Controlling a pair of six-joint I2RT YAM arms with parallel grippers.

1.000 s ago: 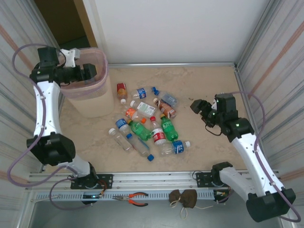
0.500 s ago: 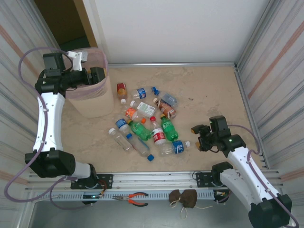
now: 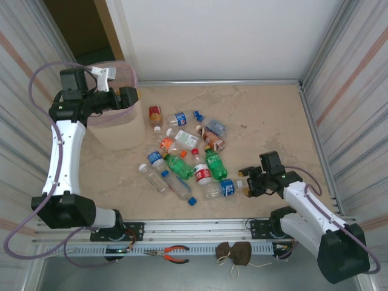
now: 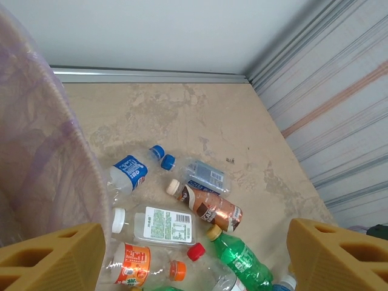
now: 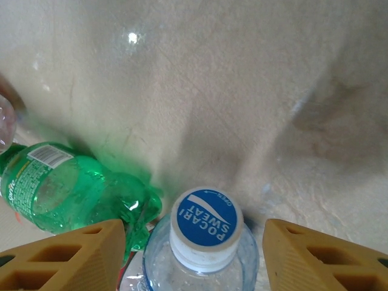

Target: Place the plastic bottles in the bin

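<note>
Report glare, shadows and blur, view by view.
Right wrist: a small glare spot on the table, a green tint cast on it beside the green bottle, and the blue-capped bottle is sharp. Left wrist: the bin wall is close and soft, while the brown bottle beyond is crisp. Top external: even light, no harsh glare.

The beige marbled desk (image 3: 267,115) bears small clear, green and brown plastic bottles (image 3: 179,165) lying scattered just left of the right hand (image 3: 247,182), and a tall pale-pink mesh plastic bin (image 3: 115,132) standing beneath the left hand (image 3: 126,97).
</note>
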